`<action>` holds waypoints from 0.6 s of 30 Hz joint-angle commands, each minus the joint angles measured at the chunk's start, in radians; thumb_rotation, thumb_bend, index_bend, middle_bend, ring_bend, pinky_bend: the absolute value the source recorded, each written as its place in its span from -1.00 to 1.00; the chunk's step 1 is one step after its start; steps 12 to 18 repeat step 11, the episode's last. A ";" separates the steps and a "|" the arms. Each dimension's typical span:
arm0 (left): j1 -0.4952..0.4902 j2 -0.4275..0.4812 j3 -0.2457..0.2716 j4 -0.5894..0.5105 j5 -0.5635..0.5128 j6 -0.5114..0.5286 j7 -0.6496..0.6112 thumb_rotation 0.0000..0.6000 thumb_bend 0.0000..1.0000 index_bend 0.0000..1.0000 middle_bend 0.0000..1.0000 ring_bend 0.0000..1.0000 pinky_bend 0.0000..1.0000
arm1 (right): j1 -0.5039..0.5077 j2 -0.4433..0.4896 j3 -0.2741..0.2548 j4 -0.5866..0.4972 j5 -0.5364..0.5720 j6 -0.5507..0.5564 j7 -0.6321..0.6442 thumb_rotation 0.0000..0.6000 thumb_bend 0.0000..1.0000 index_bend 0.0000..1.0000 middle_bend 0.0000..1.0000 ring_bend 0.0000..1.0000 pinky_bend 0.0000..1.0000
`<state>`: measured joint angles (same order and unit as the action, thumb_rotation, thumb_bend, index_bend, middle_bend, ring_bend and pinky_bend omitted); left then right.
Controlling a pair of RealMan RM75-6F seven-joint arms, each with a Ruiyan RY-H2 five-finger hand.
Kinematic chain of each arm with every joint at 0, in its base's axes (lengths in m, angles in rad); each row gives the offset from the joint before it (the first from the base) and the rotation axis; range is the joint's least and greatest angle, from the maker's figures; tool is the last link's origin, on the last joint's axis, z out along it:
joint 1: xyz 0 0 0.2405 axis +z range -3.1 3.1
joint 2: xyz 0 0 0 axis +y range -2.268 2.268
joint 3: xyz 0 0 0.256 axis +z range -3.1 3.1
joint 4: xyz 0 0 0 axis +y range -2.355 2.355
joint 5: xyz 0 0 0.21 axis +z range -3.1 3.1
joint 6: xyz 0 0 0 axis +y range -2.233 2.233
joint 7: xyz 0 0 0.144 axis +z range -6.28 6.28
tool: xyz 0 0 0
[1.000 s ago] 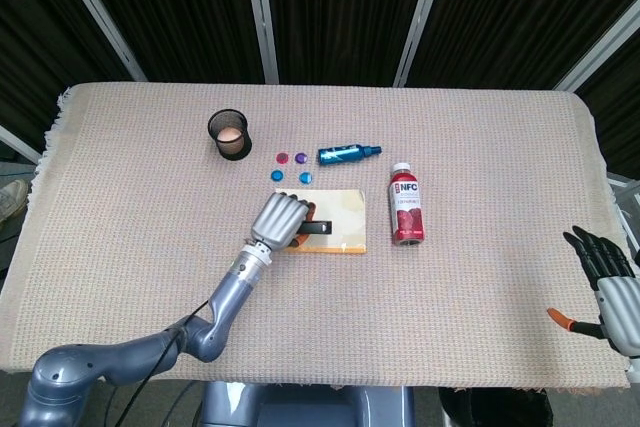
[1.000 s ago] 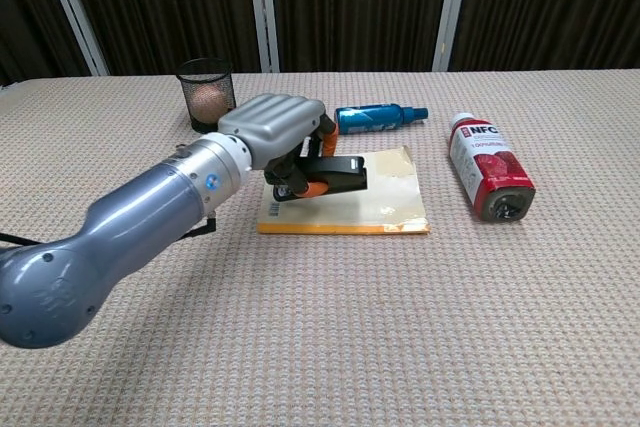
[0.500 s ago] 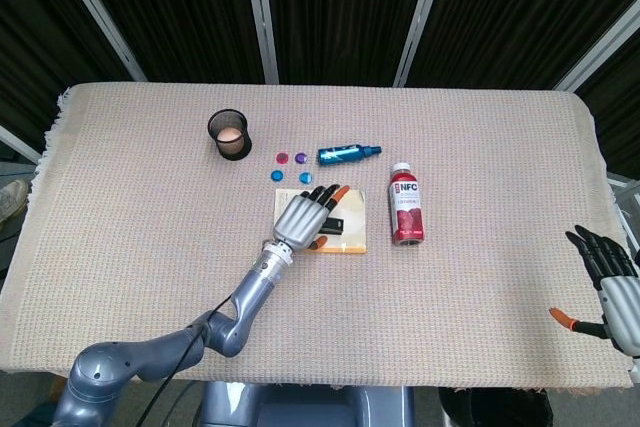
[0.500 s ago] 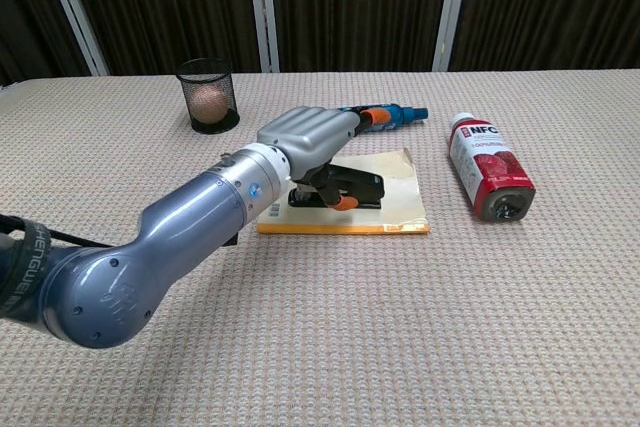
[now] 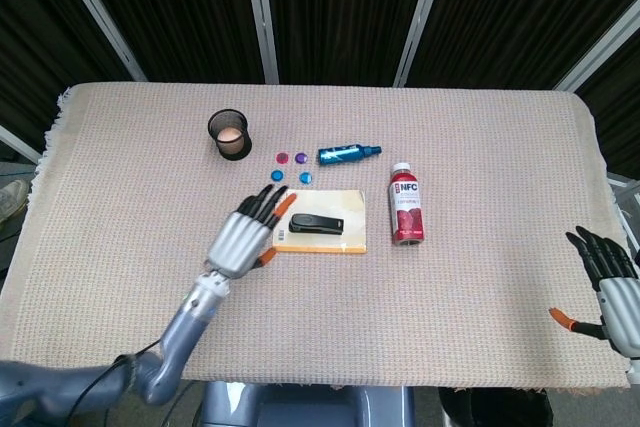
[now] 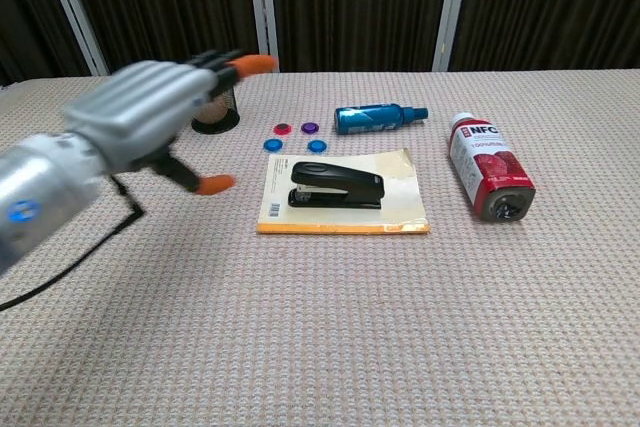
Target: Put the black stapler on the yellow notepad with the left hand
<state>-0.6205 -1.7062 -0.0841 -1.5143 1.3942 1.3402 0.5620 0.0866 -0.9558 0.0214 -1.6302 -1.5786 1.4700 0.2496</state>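
Observation:
The black stapler lies flat on the yellow notepad, lengthwise across its middle. My left hand hovers to the left of the notepad, fingers spread and holding nothing, clear of the stapler. My right hand hovers at the table's right edge in the head view, fingers apart and empty; the chest view does not show it.
A red NFC bottle lies right of the notepad. A blue spray bottle and several coloured discs sit behind it. A black mesh cup stands at the back left.
My left hand has let go of the stapler, opened its fingers and drawn back to the left. The stapler stays on the notepad. The right hand has not moved.

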 commanded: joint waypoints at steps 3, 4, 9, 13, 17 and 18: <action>0.266 0.218 0.211 -0.134 0.087 0.254 0.074 1.00 -0.52 -1.00 -1.00 -1.00 -0.65 | 0.005 -0.022 0.001 -0.023 0.018 -0.021 -0.080 1.00 -0.83 -1.00 -1.00 -1.00 -1.00; 0.287 0.226 0.213 -0.129 0.083 0.272 0.054 1.00 -0.52 -1.00 -1.00 -1.00 -0.66 | 0.006 -0.026 0.001 -0.027 0.022 -0.026 -0.093 1.00 -0.83 -1.00 -1.00 -1.00 -1.00; 0.320 0.280 0.204 -0.148 0.082 0.283 0.031 1.00 -0.52 -1.00 -1.00 -1.00 -0.70 | 0.010 -0.039 0.000 -0.040 0.027 -0.038 -0.141 1.00 -0.83 -1.00 -1.00 -1.00 -1.00; 0.323 0.296 0.191 -0.159 0.073 0.267 0.005 1.00 -0.52 -1.00 -1.00 -1.00 -0.70 | 0.015 -0.042 0.001 -0.043 0.029 -0.046 -0.157 1.00 -0.83 -1.00 -1.00 -1.00 -1.00; 0.323 0.296 0.191 -0.159 0.073 0.267 0.005 1.00 -0.52 -1.00 -1.00 -1.00 -0.70 | 0.015 -0.042 0.001 -0.043 0.029 -0.046 -0.157 1.00 -0.83 -1.00 -1.00 -1.00 -1.00; 0.323 0.296 0.191 -0.159 0.073 0.267 0.005 1.00 -0.52 -1.00 -1.00 -1.00 -0.70 | 0.015 -0.042 0.001 -0.043 0.029 -0.046 -0.157 1.00 -0.83 -1.00 -1.00 -1.00 -1.00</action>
